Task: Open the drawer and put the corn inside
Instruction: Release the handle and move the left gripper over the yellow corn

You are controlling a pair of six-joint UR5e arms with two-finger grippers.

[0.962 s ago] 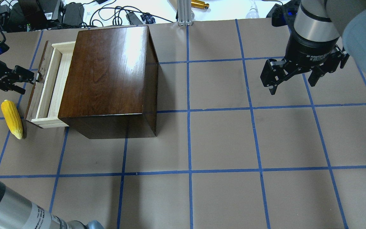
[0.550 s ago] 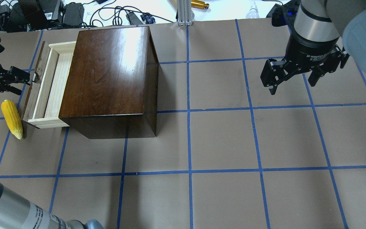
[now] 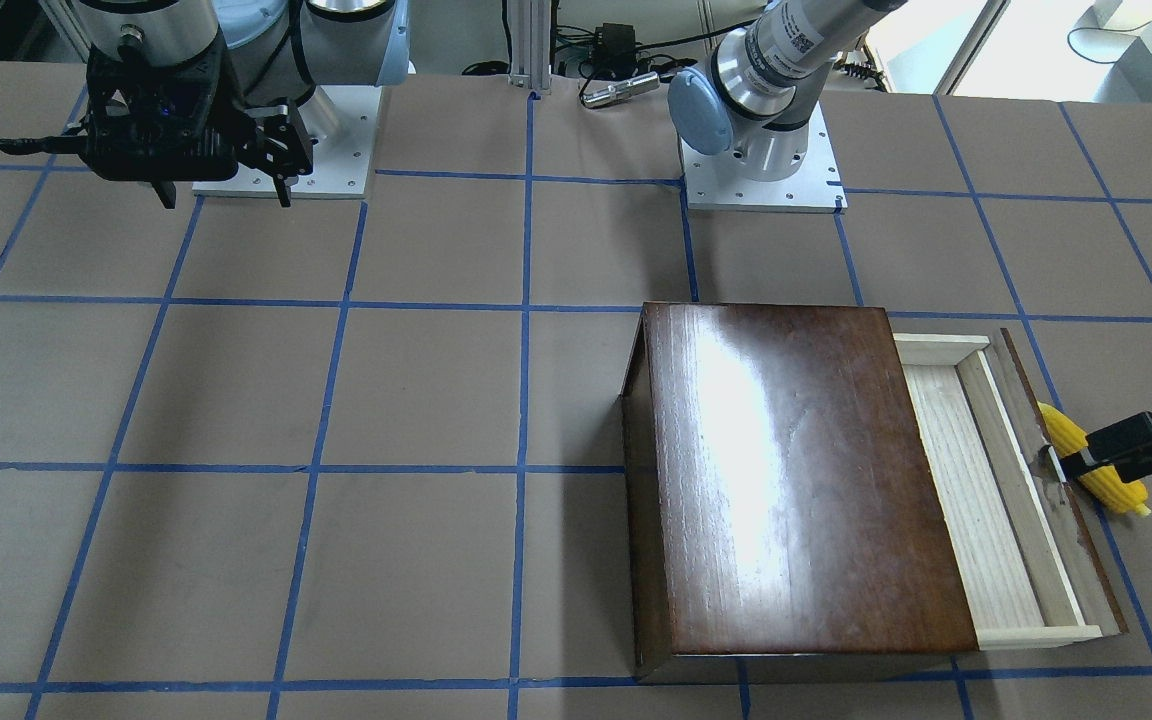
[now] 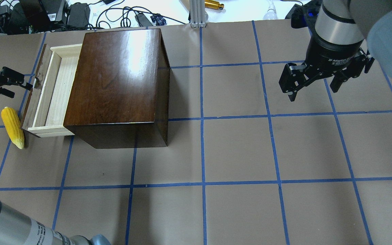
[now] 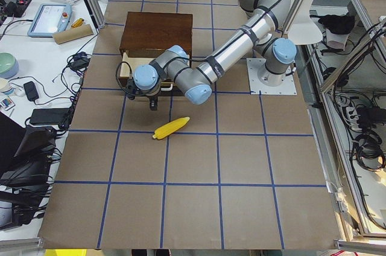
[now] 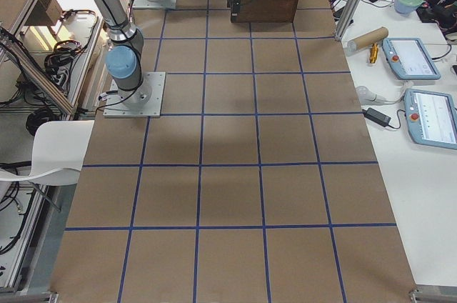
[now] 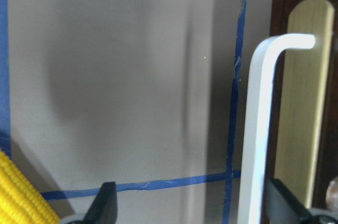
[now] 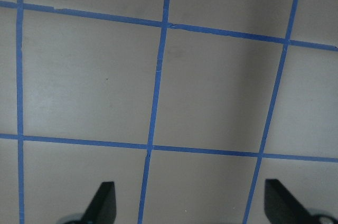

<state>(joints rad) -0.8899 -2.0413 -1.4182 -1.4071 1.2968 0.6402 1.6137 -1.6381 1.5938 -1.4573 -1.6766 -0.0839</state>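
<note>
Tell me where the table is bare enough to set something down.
Bare: the table between the box and the right claw. Crowded: beside the open drawer, where the corn and left claw sit.

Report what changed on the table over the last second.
The left gripper moved away from the box, and the drawer slid further out with it, showing more of its pale floor. The gripper's jaws stand open at the pull. The corn, the box and the open right gripper stayed where they were.
</note>
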